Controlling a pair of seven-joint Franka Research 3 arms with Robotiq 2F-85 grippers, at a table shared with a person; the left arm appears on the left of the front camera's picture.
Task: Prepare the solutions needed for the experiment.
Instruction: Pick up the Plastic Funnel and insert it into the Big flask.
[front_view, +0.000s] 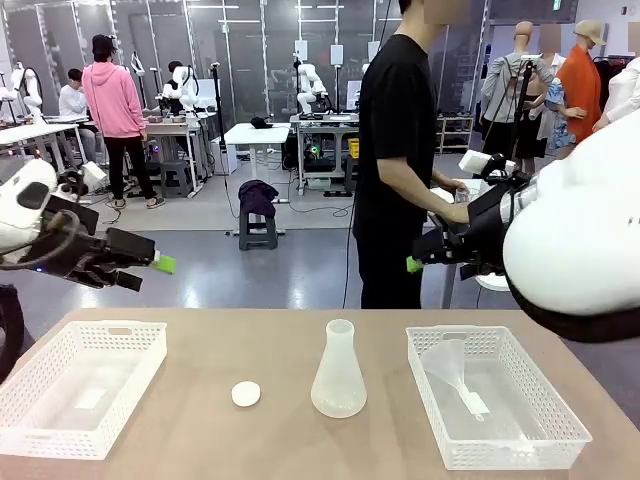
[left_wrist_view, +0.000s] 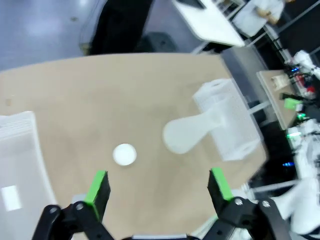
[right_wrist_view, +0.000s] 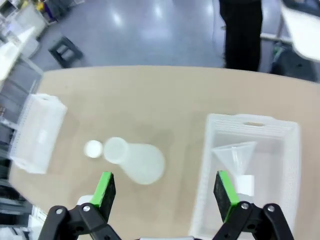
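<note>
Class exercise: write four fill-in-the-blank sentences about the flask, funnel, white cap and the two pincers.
1. The conical flask stands ____ on the table.
2. The funnel lies in the basket on the robot's ____ side.
3. The white cap lies to the robot's ____ of the flask.
4. The left pincer and the right pincer are both ____.
Missing words: upright, right, left, open.

Table | left basket | white cap | conical flask upright | right basket
</note>
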